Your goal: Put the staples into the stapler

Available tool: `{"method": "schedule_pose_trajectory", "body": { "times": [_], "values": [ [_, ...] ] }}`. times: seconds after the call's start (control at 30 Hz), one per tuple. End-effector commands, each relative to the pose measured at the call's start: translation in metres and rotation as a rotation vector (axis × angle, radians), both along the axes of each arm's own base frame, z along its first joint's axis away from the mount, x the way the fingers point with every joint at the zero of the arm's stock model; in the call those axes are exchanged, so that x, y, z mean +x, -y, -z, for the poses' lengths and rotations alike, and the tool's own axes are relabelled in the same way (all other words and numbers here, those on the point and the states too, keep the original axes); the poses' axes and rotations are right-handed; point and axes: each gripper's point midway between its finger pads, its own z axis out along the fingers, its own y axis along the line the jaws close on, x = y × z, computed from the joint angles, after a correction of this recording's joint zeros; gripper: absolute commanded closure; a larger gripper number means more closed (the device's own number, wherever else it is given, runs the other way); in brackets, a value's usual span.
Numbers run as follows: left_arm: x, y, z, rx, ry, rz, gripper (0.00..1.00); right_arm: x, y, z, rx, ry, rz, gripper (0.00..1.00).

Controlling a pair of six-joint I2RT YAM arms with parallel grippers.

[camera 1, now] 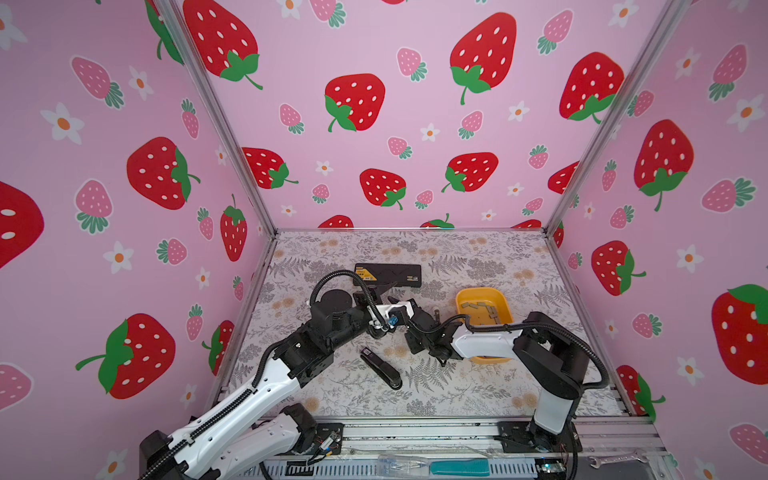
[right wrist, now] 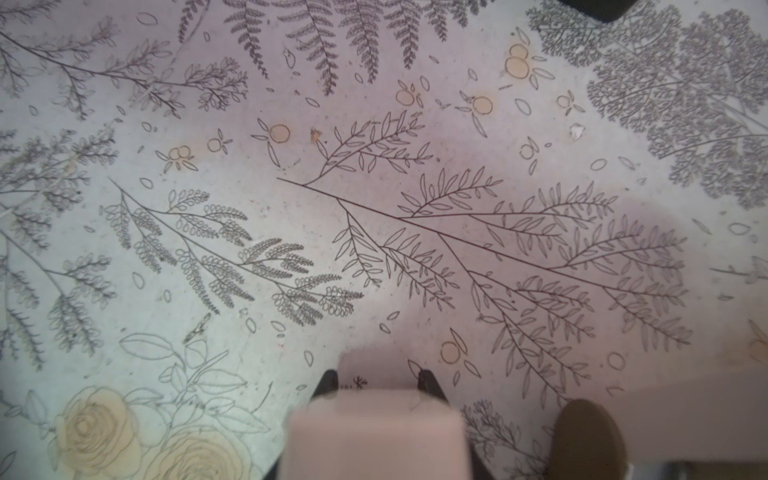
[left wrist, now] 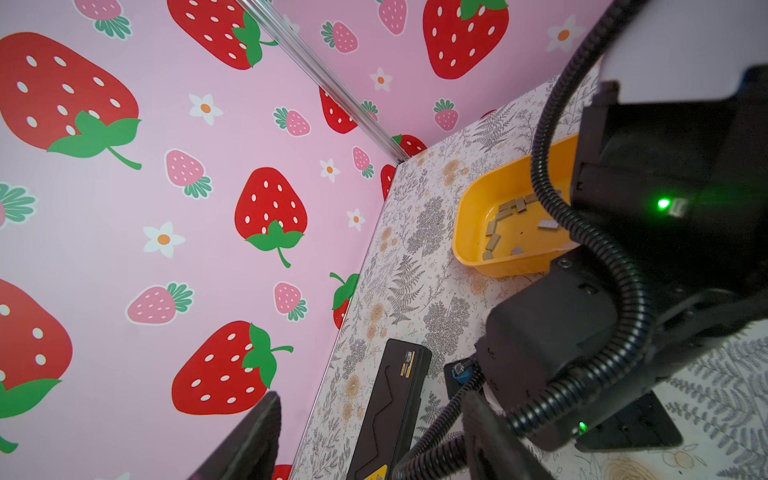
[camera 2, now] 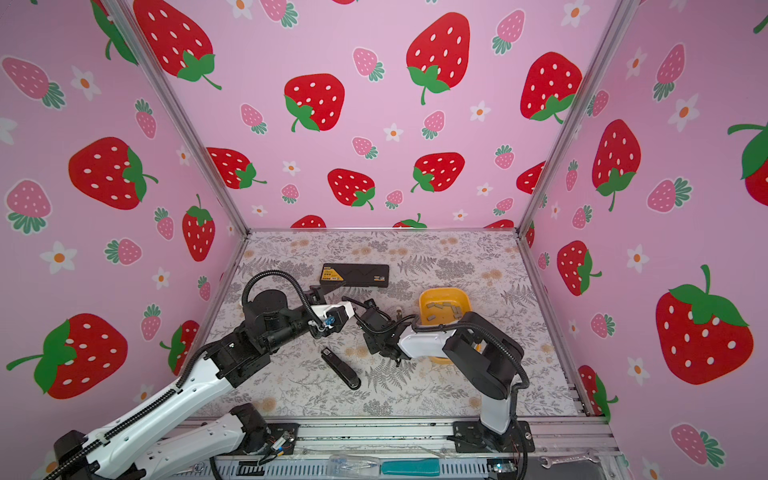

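Note:
In the right wrist view my right gripper [right wrist: 378, 380] points down at the table and is opening around a whitish stapler [right wrist: 374, 428], a blurred pale block that fills the gap between both black fingertips [right wrist: 328, 378]. In both top views that gripper [camera 1: 417, 318] [camera 2: 372, 318] hangs mid-table, and I cannot pick out the stapler under it. My left gripper [left wrist: 374, 432] [camera 1: 376, 297] is open and holds nothing; it sits just left of the right wrist and faces the back wall. The staples [camera 1: 482, 309] [left wrist: 505, 214], short grey strips, lie in a yellow tray [camera 1: 461, 297] at the right.
A long black box [camera 1: 388, 274] [left wrist: 395, 395] with a yellow label lies near the back wall. A black stapler [camera 1: 380, 368] lies flat in front of the grippers. The right arm's cable [left wrist: 602, 257] loops close to my left fingers. A wrench [camera 1: 615, 459] rests on the front rail.

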Motion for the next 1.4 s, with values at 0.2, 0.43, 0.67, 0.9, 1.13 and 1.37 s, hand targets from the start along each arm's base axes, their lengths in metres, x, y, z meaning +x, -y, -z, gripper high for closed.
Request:
{"method": "schedule_pose_trajectory", "body": {
  "times": [0.2, 0.43, 0.67, 0.9, 1.13, 1.37],
  "values": [
    [-0.005, 0.004, -0.011, -0.015, 0.033, 0.037, 0.29, -0.001, 0.004, -0.014, 0.054, 0.022, 0.022, 0.45],
    [-0.007, 0.005, -0.008, 0.006, 0.034, 0.053, 0.28, -0.012, 0.019, -0.049, 0.157, 0.073, 0.012, 0.31],
    [-0.021, 0.012, 0.017, 0.148, 0.005, 0.166, 0.25, -0.034, 0.048, -0.112, 0.39, 0.208, -0.016, 0.16],
    [-0.045, 0.005, 0.07, 0.397, -0.162, 0.309, 0.22, -0.035, 0.108, -0.155, 0.541, 0.394, 0.131, 0.07],
    [-0.075, 0.003, 0.108, 0.709, -0.398, 0.347, 0.23, -0.037, 0.134, -0.175, 0.622, 0.478, 0.2, 0.02],
    [-0.108, 0.001, 0.13, 0.893, -0.489, 0.346, 0.24, -0.032, 0.147, -0.169, 0.601, 0.503, 0.268, 0.01]
  ]
}}
